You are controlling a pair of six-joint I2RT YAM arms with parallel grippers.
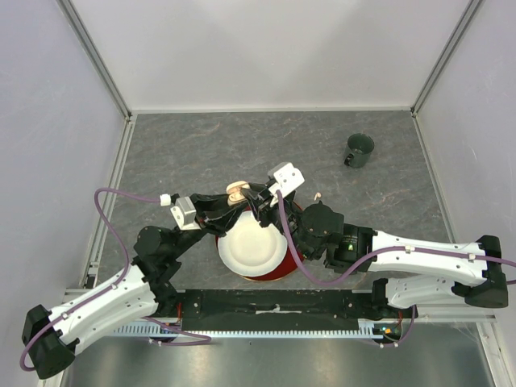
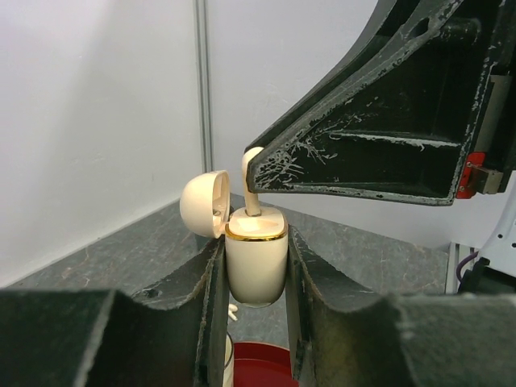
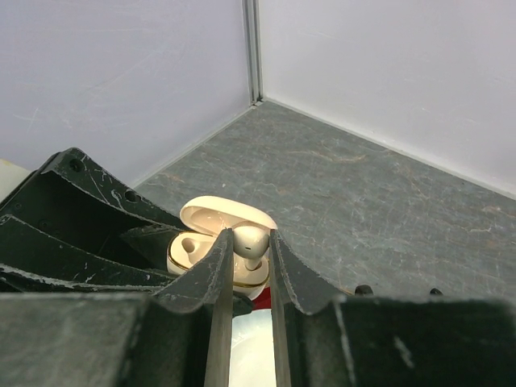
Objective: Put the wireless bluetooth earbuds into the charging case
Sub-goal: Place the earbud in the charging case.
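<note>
Earbud [image 2: 252,173] of glossy cream plastic stands with its long stem pointing straight down into the charging case [image 2: 256,266], bulbous head up, clenched by the right claw [image 3: 250,239]. The left claw [image 2: 254,246] grasps the rounded, gold-rimmed case upright in the air by the red bowl [image 1: 274,270], its domed lid [image 2: 203,203] swung open to one side. Both claws' fingers [image 2: 201,322] are scuffed black; the worktop [image 1: 201,153] is mottled grey, stone-like.

The charging case [image 2: 255,266] and earbud [image 3: 251,239] are formed of smooth glossy cream plastic, the left gripper [image 2: 254,242] fingers [image 2: 355,322] of scuffed matt black plastic.
</note>
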